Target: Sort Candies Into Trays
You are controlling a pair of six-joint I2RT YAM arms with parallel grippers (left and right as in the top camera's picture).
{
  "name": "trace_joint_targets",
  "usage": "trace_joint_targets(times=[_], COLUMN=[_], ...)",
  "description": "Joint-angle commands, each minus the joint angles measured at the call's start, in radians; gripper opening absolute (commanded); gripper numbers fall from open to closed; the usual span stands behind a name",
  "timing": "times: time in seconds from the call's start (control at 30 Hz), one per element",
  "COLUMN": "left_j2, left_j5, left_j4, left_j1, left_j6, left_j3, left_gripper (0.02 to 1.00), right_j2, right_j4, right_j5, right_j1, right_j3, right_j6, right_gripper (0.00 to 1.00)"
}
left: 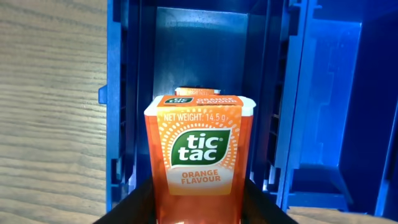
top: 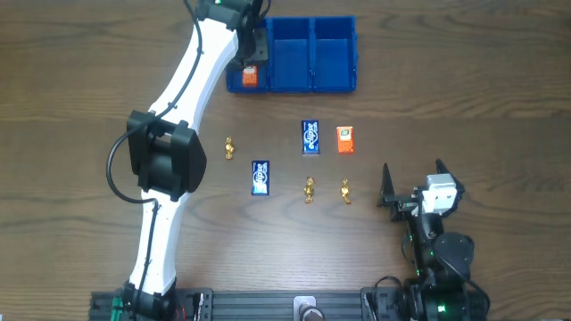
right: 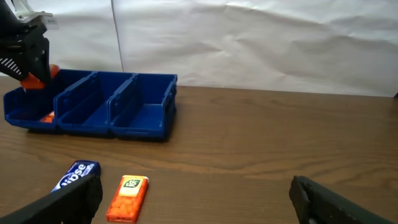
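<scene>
Bright even light, faint shadows on the table [top: 464,107], dim tray [left: 199,50] interior.

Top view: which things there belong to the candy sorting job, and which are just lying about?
Belongs to the job: blue tray; orange box at the left tool; loose orange box; two blue packs; three gold candies.
Not part of it: wooden table.
</scene>
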Motion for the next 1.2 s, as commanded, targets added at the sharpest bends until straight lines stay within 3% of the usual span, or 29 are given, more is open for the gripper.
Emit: trace_joint_targets(times=[0.03,0.13,0.37,0.8,1.0,1.2], left_j2=[-0.006,-0.006,-0.006,0.108,0.222,0.255], left_j5=[0.000,-0.005,-0.014,-0.034,0.029,0.033], left_j4=[0.002,-0.010,-0.138,-0.213,-0.220,-0.241], left_j1=[0.008,0.007,-0.073,-0.460,-0.505,-0.503], left_j6=[0.013,-0.003,-0.076,-0.398,-0.467,-0.493], left_j3=[0.028,0.061,0.285,0.312,0.309,0.273], left_gripper=[0.722,0.851,0.851,0.840,0.833,0.827], right_j2=[-0.007,-0.007,-0.007,-0.007,-0.007,-0.007], right_j4=[-0.006,-0.006,-0.006,-0.006,-0.006,-0.006], right_j5=[0.009,0.009,0.009,0.009,0.009,0.009], right_j1=[-0.002,-0.002,-0.002,-0.002,-0.002,-0.002], right_j3=[-0.003,-0.002,-0.003,-0.002,-0.002,-0.002], right_j6=[-0.011,-0.011,-0.011,-0.012,-0.011,-0.011], right_gripper=[0.998,0.998,0.998,0.998,0.998,0.998])
